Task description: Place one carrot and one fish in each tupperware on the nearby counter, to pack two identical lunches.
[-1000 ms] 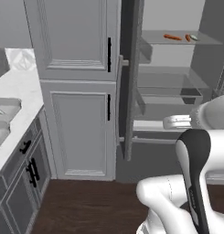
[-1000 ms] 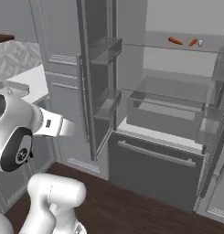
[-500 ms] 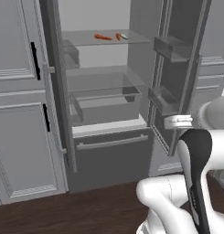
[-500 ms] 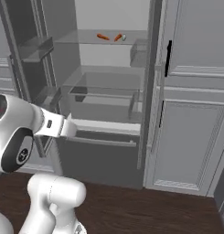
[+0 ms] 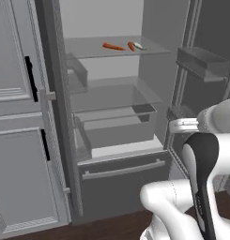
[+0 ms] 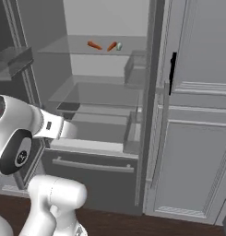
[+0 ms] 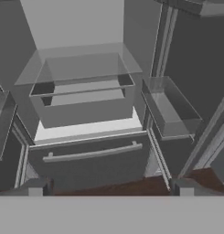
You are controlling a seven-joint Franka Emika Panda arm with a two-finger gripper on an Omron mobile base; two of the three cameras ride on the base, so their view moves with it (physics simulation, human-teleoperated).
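An open fridge (image 5: pixel 111 126) stands straight ahead, both of its doors swung wide, set into a wall of grey panelled cabinets (image 6: pixel 197 115) with black handles. The inside is pale grey, with glass shelves stacked one above another.

Along the bottom runs a wide freezer drawer (image 5: pixel 123 176), pushed in, with a long bar handle across its front. Above it sits a clear crisper bin (image 7: pixel 83 103), reaching nearly the full width of the cavity. The right-hand door carries a clear bin (image 7: pixel 170 107) at about the same height, and the left door carries bins of its own (image 5: pixel 81 138).

A strip of dark wooden floor (image 6: pixel 110 221) lies in front of the fridge, and the white arm (image 5: pixel 205 159) rises from it in the near foreground.

The jaws (image 7: pixel 111 187) hang low and near, pointing at the freezer drawer, well short of the fridge. The two dark fingertips (image 7: pixel 35 186) stand wide apart with nothing between them, so they are released.

On the top glass shelf (image 5: pixel 88 49), near the middle, lie two small orange carrots (image 5: pixel 113 46), one just right of the other. A small pale fish (image 5: pixel 139 46) lies touching or just beside the right-hand carrot; I cannot tell which.
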